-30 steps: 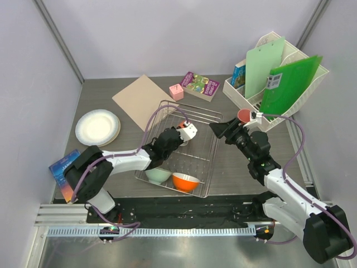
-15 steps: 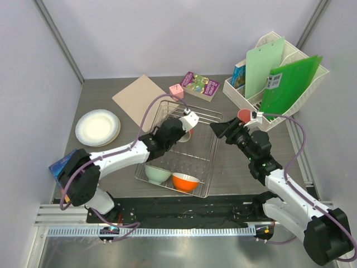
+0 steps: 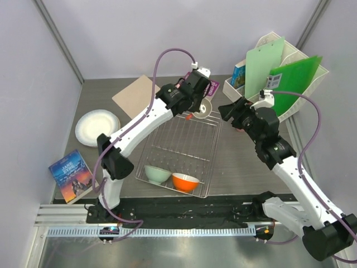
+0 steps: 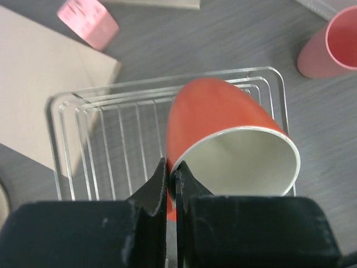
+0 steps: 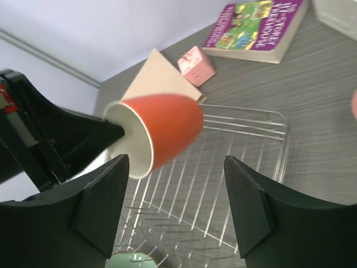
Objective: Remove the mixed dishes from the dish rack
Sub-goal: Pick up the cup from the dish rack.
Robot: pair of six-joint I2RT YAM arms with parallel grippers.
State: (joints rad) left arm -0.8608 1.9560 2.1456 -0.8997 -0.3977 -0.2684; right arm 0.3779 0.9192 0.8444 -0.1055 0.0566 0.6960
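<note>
The left end effector (image 4: 172,177), pinching the orange cup (image 4: 217,111) by its rim, has lifted it off the dish rack (image 3: 178,151) toward the spread, empty right end effector (image 5: 175,184).

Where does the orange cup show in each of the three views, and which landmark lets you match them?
Top external: orange cup upper centre, over the far end of the dish rack.
Left wrist: cup in the centre, mouth toward the camera, rim pinched by the left claw.
Right wrist: cup left of centre, on its side, mouth pointing left.
Shared landmark: the dish rack, beneath the cup in every view.
</note>
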